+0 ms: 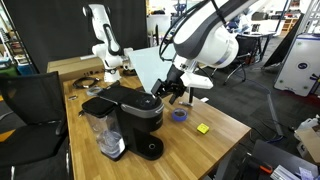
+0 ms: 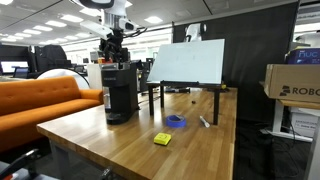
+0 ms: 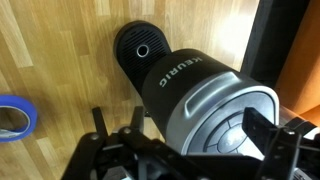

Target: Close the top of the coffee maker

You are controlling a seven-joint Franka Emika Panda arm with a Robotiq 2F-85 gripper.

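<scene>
The black coffee maker (image 1: 128, 112) stands on the wooden table (image 1: 215, 140), with its clear water tank (image 1: 105, 135) at the side; it also shows in an exterior view (image 2: 120, 92). In the wrist view I look down on its top (image 3: 215, 110), silver-faced with buttons, and it appears to lie flat on the machine, above the round base (image 3: 140, 50). My gripper (image 3: 185, 135) is open, with one finger just above the top and the other off beside the machine. In both exterior views the gripper (image 1: 168, 92) (image 2: 113, 48) hovers at the machine's top edge.
A blue tape roll (image 1: 180, 114) (image 2: 176, 122) (image 3: 15, 118) and a yellow block (image 1: 202, 128) (image 2: 162, 139) lie on the table. A large white tilted board (image 1: 150, 65) (image 2: 190, 62) stands behind. An orange sofa (image 2: 40, 100) is beside the table.
</scene>
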